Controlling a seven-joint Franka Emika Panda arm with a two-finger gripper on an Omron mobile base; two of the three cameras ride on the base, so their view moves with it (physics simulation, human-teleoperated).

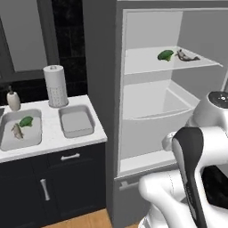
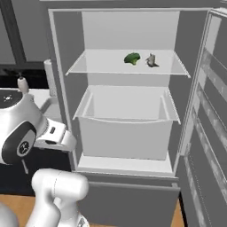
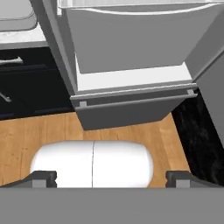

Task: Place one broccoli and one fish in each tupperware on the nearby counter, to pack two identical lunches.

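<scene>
**A:** Where to find the gripper (image 3: pixel 111 178)?

**B:** Down low in the hand view. Pointing at the wooden floor (image 3: pixel 43 131), just in front of the open fridge (image 2: pixel 66 88).

**A:** And the jaws?

**B:** Spread wide apart. Holding nothing at all. Dark fingertips (image 3: pixel 43 178) far out to each side.

**A:** Where to look for the counter (image 1: pixel 53 138)?

**B:** Left of the fridge in the left base view. White with grey lines, above dark cupboard doors.

**A:** And on top of it?

**B:** Two grey trays, side by side, flat on the counter. First the left tupperware (image 1: pixel 5 141), with a packed broccoli (image 1: pixel 26 121) and a packed fish (image 1: pixel 17 130) lying inside, touching each other. Then the right tupperware (image 1: pixel 76 121), close to the fridge side of the counter, with its grey bottom in plain sight.

**A:** Anything behind the trays?

**B:** A tall white paper roll (image 1: pixel 55 85), standing straight up behind the right tupperware. Also a small soap bottle (image 1: pixel 13 99), behind the left tupperware.

**A:** More food anywhere?

**B:** Yes, up on the top fridge shelf (image 2: pixel 97 66). A shelf broccoli (image 2: pixel 132 58) there, with a shelf fish (image 2: pixel 151 60) just to its right. Near each other, well above the gripper.

**A:** And under that shelf?

**B:** A big pale drawer (image 2: pixel 126 128), pushed in.
</scene>
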